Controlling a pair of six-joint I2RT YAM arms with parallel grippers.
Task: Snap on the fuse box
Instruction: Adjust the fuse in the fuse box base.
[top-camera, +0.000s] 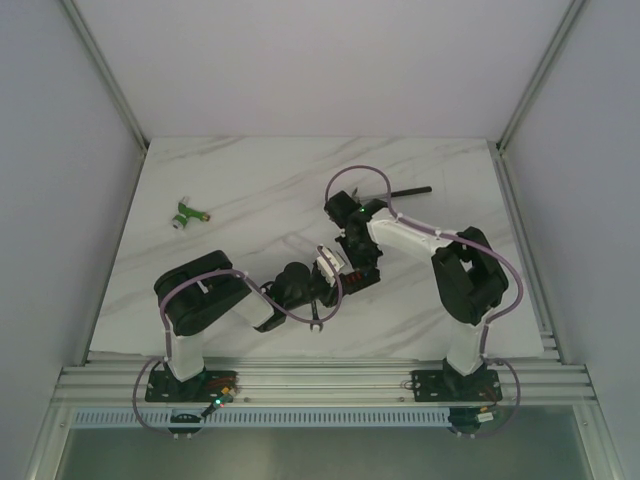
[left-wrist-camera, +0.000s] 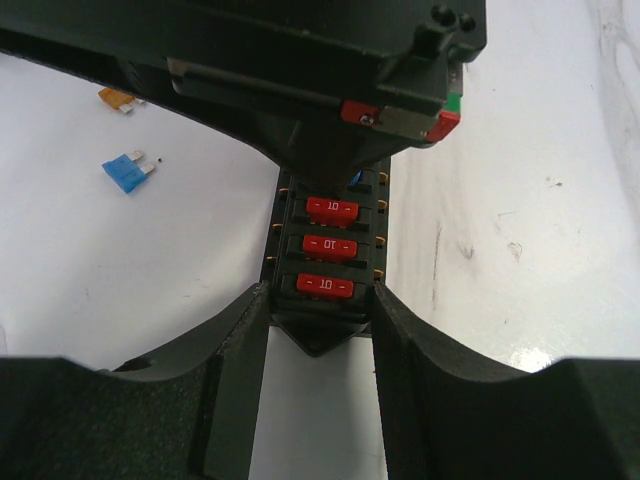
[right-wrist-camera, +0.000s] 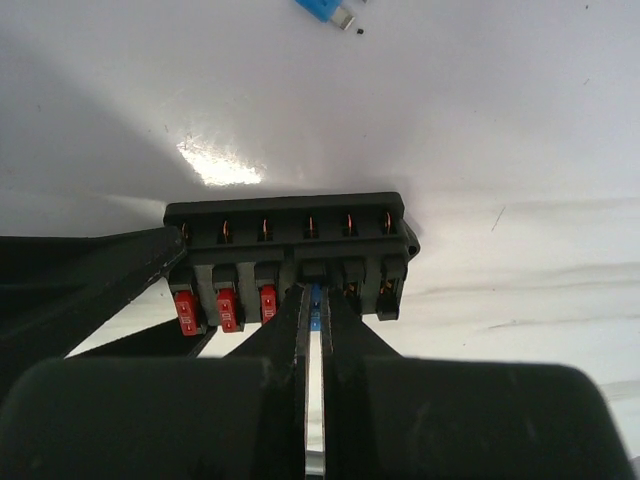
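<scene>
The fuse box (left-wrist-camera: 328, 250) is a black block lying on the white table, with three red fuses (left-wrist-camera: 329, 246) in a row. My left gripper (left-wrist-camera: 320, 297) has one finger on each side of the box's near end and is shut on it. In the right wrist view the fuse box (right-wrist-camera: 290, 225) shows its slots and copper contacts. My right gripper (right-wrist-camera: 317, 297) is shut on a small blue fuse (right-wrist-camera: 316, 306), which stands in the fourth slot beside the red ones. In the top view both grippers meet mid-table, left gripper (top-camera: 325, 278) and right gripper (top-camera: 358, 268).
A loose blue fuse (left-wrist-camera: 128, 172) and an orange fuse (left-wrist-camera: 117, 98) lie left of the box. A green-and-white connector (top-camera: 187, 214) sits at the far left. A wrench (top-camera: 315, 320) lies under the left arm. A black tool (top-camera: 410, 190) lies at the back right.
</scene>
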